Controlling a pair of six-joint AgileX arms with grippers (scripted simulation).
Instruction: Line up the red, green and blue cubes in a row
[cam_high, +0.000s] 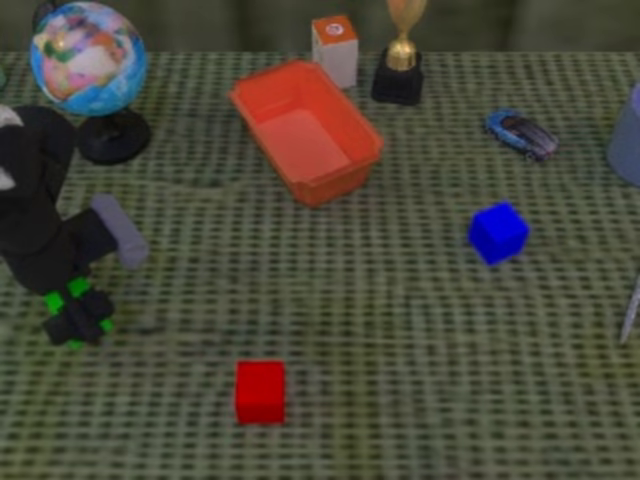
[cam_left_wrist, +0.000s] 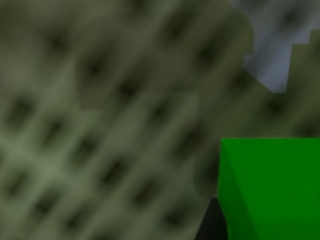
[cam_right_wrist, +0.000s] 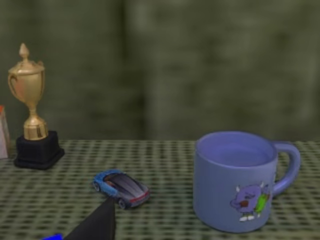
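Note:
The green cube (cam_high: 78, 289) sits at the table's left, mostly hidden under my left gripper (cam_high: 78, 318). In the left wrist view the green cube (cam_left_wrist: 272, 190) fills the corner, with one dark finger (cam_left_wrist: 212, 222) pressed against its side; the gripper is shut on it. The red cube (cam_high: 260, 391) lies alone near the front, left of centre. The blue cube (cam_high: 498, 232) rests right of centre, slightly turned. My right arm (cam_high: 631, 305) is parked at the right edge; one of its fingers (cam_right_wrist: 100, 222) shows, spread wide with nothing by it.
An orange tray (cam_high: 352, 128) stands at the back centre, with a white box with an orange top (cam_high: 335, 48) and a gold trophy (cam_high: 401, 60) behind it. A globe (cam_high: 88, 60) is at the back left. A toy car (cam_high: 521, 133) and blue mug (cam_right_wrist: 237, 180) are at the back right.

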